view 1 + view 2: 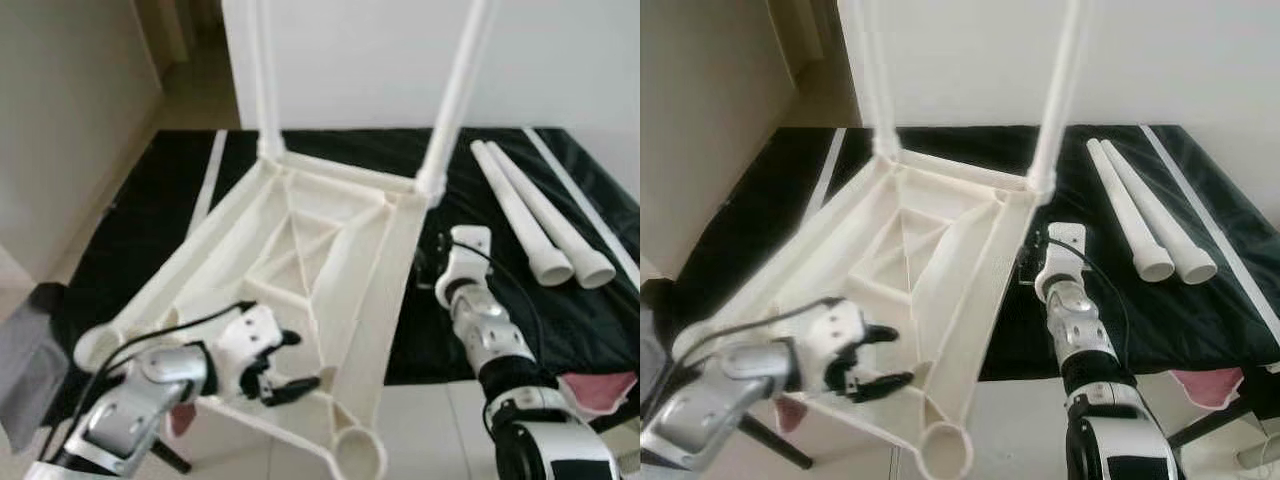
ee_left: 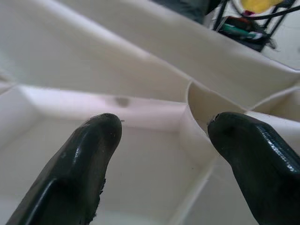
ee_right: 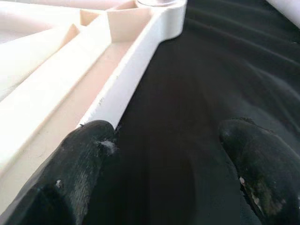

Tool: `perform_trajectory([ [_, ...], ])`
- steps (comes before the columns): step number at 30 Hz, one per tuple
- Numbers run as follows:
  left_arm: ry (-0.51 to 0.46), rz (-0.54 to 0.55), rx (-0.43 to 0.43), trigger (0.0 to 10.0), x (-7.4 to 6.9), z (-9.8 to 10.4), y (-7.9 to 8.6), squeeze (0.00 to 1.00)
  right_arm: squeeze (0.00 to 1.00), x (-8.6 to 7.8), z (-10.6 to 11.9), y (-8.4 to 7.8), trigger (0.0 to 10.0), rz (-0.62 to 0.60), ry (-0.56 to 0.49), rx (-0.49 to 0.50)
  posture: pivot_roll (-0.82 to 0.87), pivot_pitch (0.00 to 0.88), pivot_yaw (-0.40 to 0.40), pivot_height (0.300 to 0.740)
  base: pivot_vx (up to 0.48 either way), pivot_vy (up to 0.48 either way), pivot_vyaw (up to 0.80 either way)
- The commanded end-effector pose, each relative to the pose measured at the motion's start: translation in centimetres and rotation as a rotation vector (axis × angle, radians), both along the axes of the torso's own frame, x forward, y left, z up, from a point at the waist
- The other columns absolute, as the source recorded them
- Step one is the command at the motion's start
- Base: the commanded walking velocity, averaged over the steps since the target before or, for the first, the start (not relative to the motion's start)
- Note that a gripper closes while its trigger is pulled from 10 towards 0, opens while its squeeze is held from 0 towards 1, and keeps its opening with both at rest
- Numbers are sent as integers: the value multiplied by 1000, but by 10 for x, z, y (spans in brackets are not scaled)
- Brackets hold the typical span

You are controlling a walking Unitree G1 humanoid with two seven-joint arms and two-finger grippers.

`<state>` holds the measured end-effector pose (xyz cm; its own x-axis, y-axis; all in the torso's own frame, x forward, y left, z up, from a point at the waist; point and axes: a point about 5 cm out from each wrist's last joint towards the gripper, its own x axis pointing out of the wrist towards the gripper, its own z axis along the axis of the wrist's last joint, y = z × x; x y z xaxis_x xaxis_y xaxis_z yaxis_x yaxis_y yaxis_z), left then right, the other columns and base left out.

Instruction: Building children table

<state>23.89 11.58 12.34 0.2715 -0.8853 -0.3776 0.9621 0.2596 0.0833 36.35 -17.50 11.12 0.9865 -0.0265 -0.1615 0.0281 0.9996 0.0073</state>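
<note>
Lying upturned, unlabelled white table top [image 1: 300, 260] meets left end effector [image 1: 290, 375] and right end effector [image 3: 161, 159], both spread.

Home interior — pale plain wall [image 1: 400, 60], light tiled floor [image 1: 430, 420], black cloth [image 1: 150, 220] spread as work surface; doorway or passage [image 1: 190, 70] at far left — domestic rather than workshop setting.

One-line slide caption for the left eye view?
Upturned white tabletop with two legs fitted, two loose legs on black cloth; open left gripper at its underside.
</note>
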Motion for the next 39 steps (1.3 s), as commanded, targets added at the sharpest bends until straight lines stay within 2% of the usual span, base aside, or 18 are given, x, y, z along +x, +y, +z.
perform_trajectory([
  [1, -23, 58, 23, 10000, 4, -5, -4, 0, 0, 1, -4, 8, 10000, 23, 16, -4, 43, 5, -10, 740, 0, 0, 0],
  [4, -88, 129, -27, 10000, 15, 3, -7, 0, 0, 2, 4, -11, 10000, -115, -29, 0, 44, 13, -10, 740, 0, 0, 0],
  [5, -88, 129, -27, 10000, 15, 3, -7, 0, 0, 2, 4, -11, 10000, -115, -29, 0, 44, 13, -10, 740, 0, 0, 0],
  [9, -118, 169, -84, 10000, 20, 14, -2, 0, 0, -2, 12, -28, 10000, -225, -109, -14, 43, 19, -10, 740, 0, 0, 0],
  [13, -99, 147, -131, 10000, 18, 22, 4, 0, 0, -7, 17, -34, 10000, -258, -171, -5, 42, 25, -10, 740, 0, 0, 0],
  [14, -63, 89, -189, 10000, 11, 32, 12, 0, 0, -14, 20, -37, 10000, -262, -231, 1, 39, 32, -6, 740, 0, 0, 0],
  [17, -46, 63, -204, 10000, 8, 35, 14, 0, 0, -17, 21, -38, 10000, -260, -250, 4, 39, 37, -6, 740, 0, 0, 0],
  [18, -15, 27, -188, 10000, 4, 35, 19, 0, 0, -23, 21, -38, 10000, -250, -281, 9, 37, 47, -7, 740, 0, 0, 0],
  [22, -13, 7, -167, 10000, 2, 35, 20, 0, 0, -27, 21, -37, 10000, -236, -291, 13, 37, 47, -7, 740, 0, 0, 0],
  [24, 7, -42, -149, 10000, -4, 35, 21, 0, 0, -35, 19, -35, 10000, -190, -309, 13, 36, 50, -7, 740, 0, 0, 0],
  [27, 9, -64, -144, 10000, -7, 36, 22, 0, 0, -39, 18, -34, 10000, -178, -312, 8, 33, 52, -7, 740, 0, 0, 0],
  [30, 39, -126, -41, 10000, -18, 24, 30, 0, 0, -48, 14, -45, 10000, -198, -302, -12, 22, 56, -5, 740, 0, 0, 0],
  [38, 51, -151, 15, 10000, -22, 19, 33, 0, 0, -52, 17, -51, 10000, -223, -312, -21, 15, 55, -6, 740, 0, 0, 0],
  [39, 51, -145, 104, 10000, -21, 9, 38, 0, 0, -50, 21, -53, 10000, -228, -320, -19, 13, 50, -7, 740, 0, 0, 0],
])
